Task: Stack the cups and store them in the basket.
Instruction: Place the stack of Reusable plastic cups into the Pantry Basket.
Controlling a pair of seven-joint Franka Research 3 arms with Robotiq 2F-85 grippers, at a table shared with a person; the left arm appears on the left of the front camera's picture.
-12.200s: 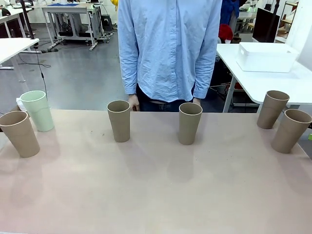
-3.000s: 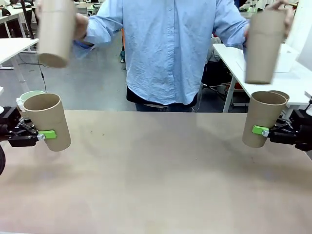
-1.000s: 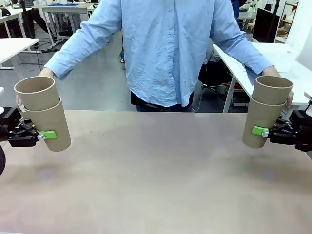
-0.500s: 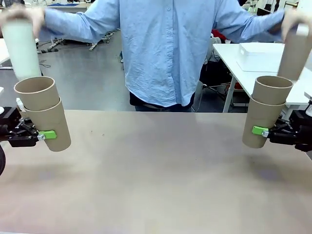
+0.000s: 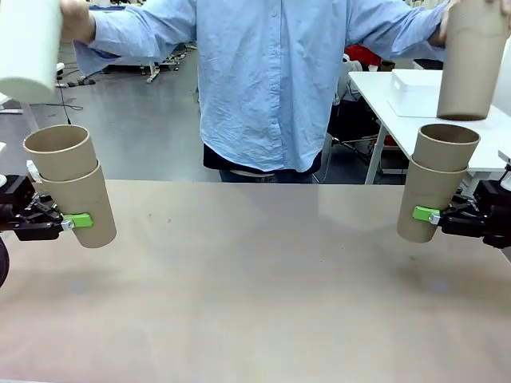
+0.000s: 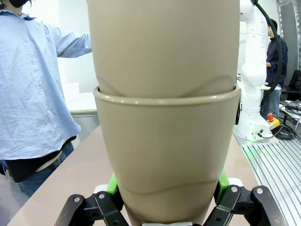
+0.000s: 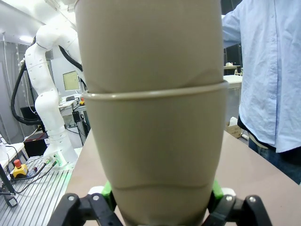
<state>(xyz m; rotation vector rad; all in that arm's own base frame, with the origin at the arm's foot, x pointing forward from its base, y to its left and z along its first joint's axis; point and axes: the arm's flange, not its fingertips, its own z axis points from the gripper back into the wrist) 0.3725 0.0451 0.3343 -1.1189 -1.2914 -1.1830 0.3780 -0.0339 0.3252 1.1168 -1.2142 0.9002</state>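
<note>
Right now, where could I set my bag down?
The table between the left stack and right stack is bare. The ends are crowded: the left hand and right hand grip the stacks; the person holds a mint cup and a brown cup above.

Bright even light; faint shadows on table (image 5: 255,319) (raised pale cup (image 5: 28,48) motion-blurred).

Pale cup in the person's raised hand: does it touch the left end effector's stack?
Apart. Front view shows a clear gap between the pale cup and the stack below.
</note>
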